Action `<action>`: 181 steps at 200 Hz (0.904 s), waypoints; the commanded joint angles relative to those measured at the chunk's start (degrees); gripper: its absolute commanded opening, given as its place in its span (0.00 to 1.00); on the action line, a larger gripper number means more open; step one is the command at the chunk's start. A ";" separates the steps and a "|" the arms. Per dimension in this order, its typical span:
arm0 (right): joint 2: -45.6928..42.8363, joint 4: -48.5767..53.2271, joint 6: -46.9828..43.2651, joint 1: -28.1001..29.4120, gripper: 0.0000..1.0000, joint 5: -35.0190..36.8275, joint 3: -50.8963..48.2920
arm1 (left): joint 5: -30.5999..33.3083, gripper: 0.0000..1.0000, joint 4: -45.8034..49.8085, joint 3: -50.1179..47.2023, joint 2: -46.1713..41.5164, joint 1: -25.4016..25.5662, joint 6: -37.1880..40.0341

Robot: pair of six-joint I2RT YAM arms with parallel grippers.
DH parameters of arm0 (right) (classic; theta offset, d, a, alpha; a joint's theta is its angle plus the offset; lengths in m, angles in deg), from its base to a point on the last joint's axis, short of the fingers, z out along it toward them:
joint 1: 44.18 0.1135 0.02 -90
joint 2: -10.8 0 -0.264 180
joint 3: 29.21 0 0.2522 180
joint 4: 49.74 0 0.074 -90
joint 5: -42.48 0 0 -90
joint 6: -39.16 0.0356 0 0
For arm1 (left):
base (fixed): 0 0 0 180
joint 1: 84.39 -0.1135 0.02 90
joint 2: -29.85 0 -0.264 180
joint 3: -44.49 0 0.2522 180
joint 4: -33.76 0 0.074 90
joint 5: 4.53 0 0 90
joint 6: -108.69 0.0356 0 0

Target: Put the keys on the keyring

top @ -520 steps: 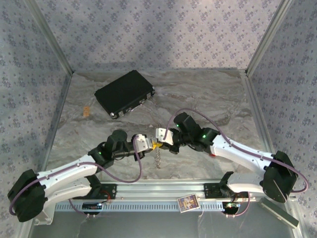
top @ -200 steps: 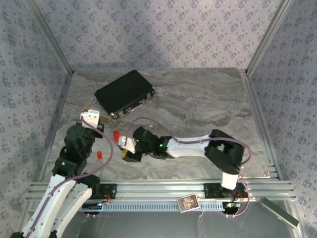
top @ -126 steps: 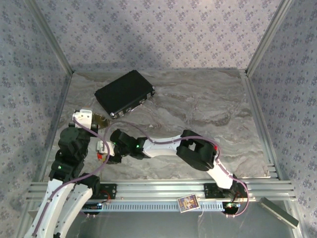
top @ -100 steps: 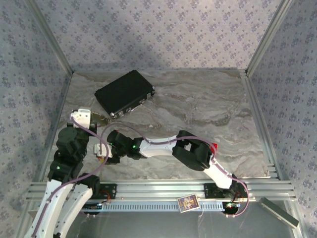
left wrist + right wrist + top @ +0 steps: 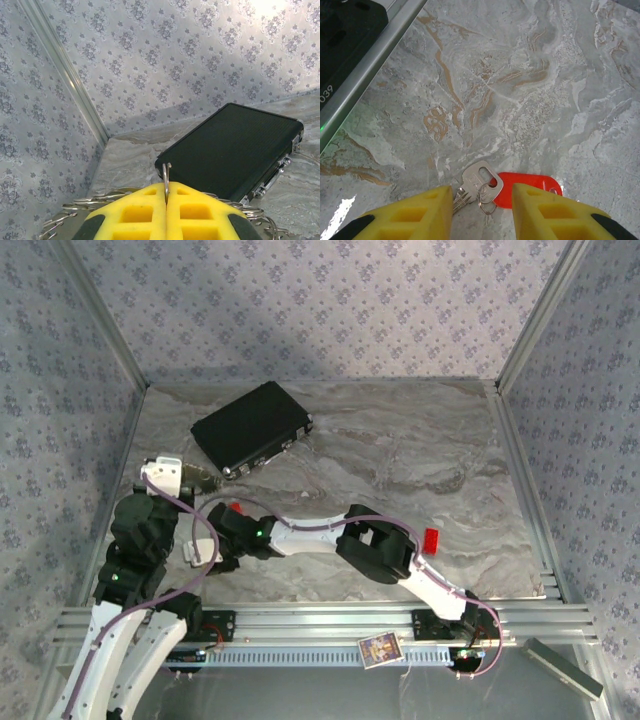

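- Top view: the left fingers [image 5: 170, 478] hold the keyring [image 5: 203, 481] near the black case [image 5: 250, 428]. The right fingers [image 5: 197, 551] are low over the counter [image 5: 400, 460].
- Left wrist: left fingers clamped together on the keyring's wire.
- Right wrist: right fingers apart, straddling a key [image 5: 479, 181] with a red tag [image 5: 530, 190].

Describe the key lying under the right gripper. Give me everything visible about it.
The silver key looks like flat, shiny metal, with a rectangular hole in its head. A small split ring runs through that hole and links it to a glossy red plastic tag lying beside it. The key lies flat on the marble tabletop, between the open jaws of the right gripper. Its toothed blade points toward one yellow finger, which hides the tip. I cannot tell whether that finger touches the key.
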 commanded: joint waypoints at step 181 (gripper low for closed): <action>6.83 7.54 -3.49 0.14 0.09 2.22 8.83 | -2.65 0.00 -2.13 2.43 0.00 -0.38 0.64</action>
